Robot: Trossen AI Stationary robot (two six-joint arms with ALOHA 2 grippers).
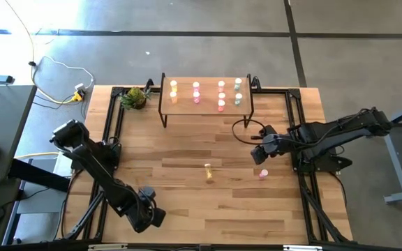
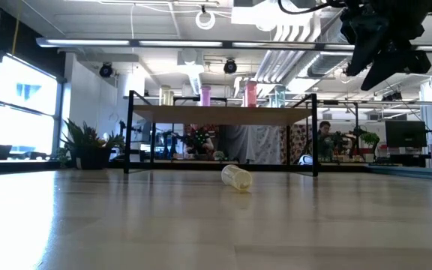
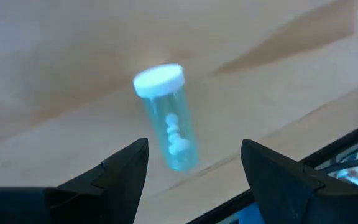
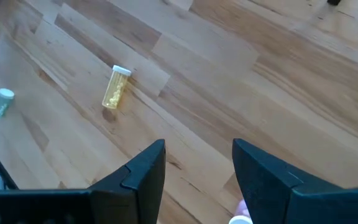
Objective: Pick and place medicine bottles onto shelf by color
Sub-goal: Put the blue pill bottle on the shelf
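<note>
while yellow bottle (image 1: 208, 172) lies, right claw (image 1: 260, 156) hovers open.

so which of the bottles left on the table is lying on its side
The yellow bottle mid-table, shown tipped over in the low view. The pink bottle near the right hand stands upright, and most of the rest stand on the shelf.

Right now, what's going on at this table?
Two arms are sorting medicine bottles onto the shelf, where about nine already stand. The left gripper hangs open over a blue-green bottle lying near the table's front edge. The right gripper is open above a pink bottle. A yellow bottle lies on its side mid-table.
</note>
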